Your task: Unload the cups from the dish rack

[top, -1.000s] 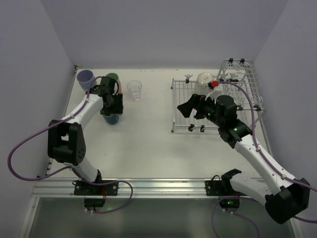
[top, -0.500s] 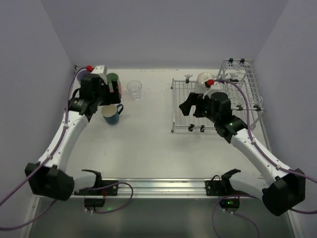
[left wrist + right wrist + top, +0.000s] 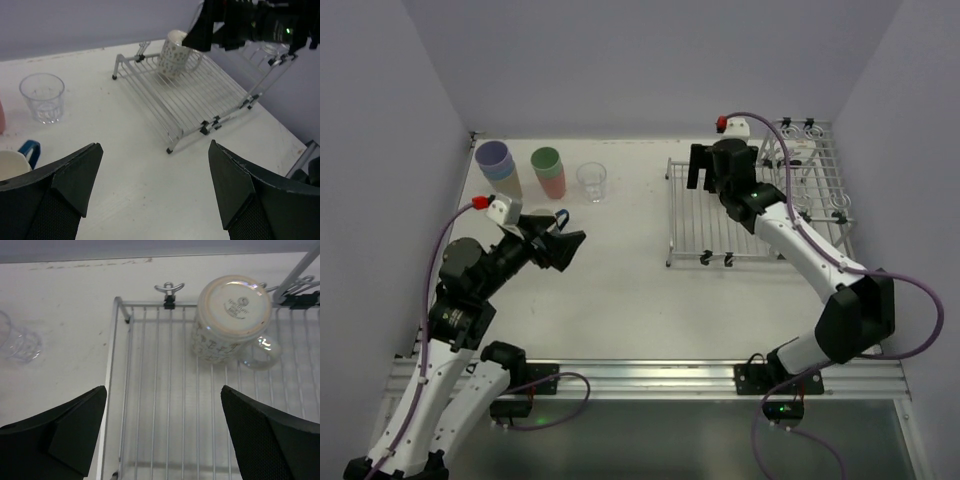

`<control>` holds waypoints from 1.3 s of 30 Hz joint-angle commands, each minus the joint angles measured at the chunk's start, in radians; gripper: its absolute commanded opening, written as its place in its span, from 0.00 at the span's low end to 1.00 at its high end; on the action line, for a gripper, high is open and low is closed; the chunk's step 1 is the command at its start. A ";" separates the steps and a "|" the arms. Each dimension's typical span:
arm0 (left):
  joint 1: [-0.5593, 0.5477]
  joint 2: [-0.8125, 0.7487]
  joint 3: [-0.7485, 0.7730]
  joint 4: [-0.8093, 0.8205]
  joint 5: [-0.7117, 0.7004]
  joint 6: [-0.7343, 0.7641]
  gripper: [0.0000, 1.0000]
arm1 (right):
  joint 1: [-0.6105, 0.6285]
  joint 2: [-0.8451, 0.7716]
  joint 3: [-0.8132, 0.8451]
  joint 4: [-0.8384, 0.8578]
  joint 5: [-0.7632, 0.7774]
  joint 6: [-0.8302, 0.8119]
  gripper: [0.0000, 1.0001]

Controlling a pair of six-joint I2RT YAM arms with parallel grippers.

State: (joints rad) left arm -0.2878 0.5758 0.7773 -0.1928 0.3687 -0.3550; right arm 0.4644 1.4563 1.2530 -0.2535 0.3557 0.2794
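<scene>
A white speckled mug [image 3: 234, 315] stands upside down at the far end of the dish rack [image 3: 165, 390], its handle to the right. My right gripper [image 3: 165, 435] hangs open above the rack just short of that mug, holding nothing. In the top view the right gripper [image 3: 713, 178] hides the mug. The dark-blue mug [image 3: 20, 157] stands on the table at the left, beside my open, empty left gripper [image 3: 155, 185]. A clear glass [image 3: 591, 182], a green-on-pink tumbler stack [image 3: 549, 170] and a lavender-on-blue stack [image 3: 498, 165] stand at the back left.
The rack [image 3: 700, 215] sits at the right of the white table, with its taller wire basket section [image 3: 805, 160] at the far right near the wall. Walls close in the left, back and right sides.
My left gripper opened, let go of the dark-blue mug and rose well above the table. The right gripper moved to the back of the rack, over the speckled mug.
</scene>
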 commanded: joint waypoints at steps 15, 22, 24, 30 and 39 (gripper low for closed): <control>-0.364 -0.090 -0.090 -0.063 -0.185 0.100 0.95 | -0.104 0.415 0.440 -0.131 0.416 -0.052 0.99; -0.424 -0.071 -0.088 -0.065 -0.206 0.105 0.95 | -0.133 0.466 0.470 -0.144 0.304 0.021 0.99; -0.427 -0.067 -0.088 -0.065 -0.209 0.105 0.95 | -0.145 0.470 0.465 -0.144 0.286 0.036 0.99; -0.427 -0.054 -0.088 -0.062 -0.209 0.103 0.95 | -0.182 0.473 0.444 -0.121 0.183 0.084 0.99; -0.419 -0.036 -0.090 -0.059 -0.208 0.105 0.95 | -0.210 0.509 0.448 -0.109 0.118 0.090 0.99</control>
State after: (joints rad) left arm -0.7094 0.5327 0.6567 -0.2646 0.1692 -0.2684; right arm 0.2703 1.9450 1.6745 -0.3862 0.5198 0.3416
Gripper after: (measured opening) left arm 0.946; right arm 0.990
